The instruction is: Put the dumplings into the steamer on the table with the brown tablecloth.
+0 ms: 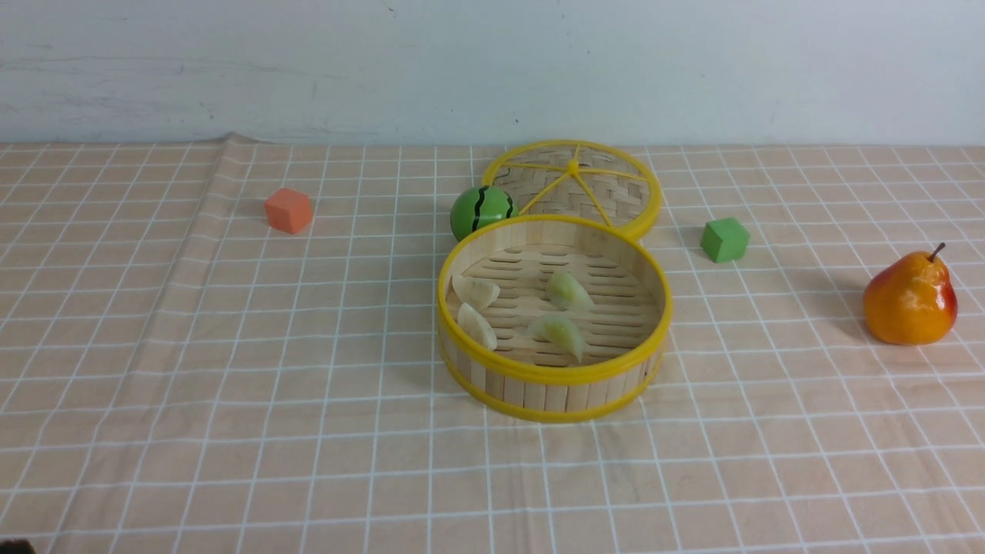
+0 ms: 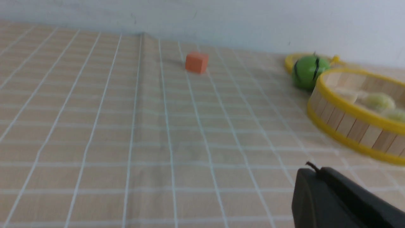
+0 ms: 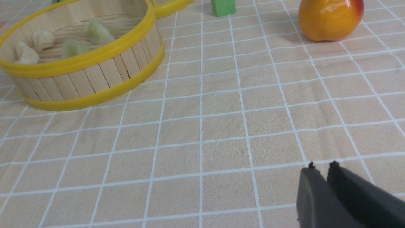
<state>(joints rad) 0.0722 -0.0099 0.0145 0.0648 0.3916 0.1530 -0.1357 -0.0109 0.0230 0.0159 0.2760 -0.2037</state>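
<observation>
In the front view all four dumplings (image 1: 531, 308) are lying inside the steamer (image 1: 554, 375), no arm is showing, and I judge the job is finishing, so both arms are best kept low and away from its rim. In the left wrist view the left gripper (image 2: 311, 169) is sitting closed and empty, with bare cloth (image 2: 126, 142) opening toward the orange cube (image 2: 196, 62) left of the steamer. In the right wrist view the right gripper (image 3: 321, 167) is showing only a narrow slit, holding nothing, well clear of the steamer and the pear (image 3: 329, 19).

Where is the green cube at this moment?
In the front view, the green cube sits on the tablecloth on the robot's right side, just right of the woven lid, between the steamer and the pear.
</observation>
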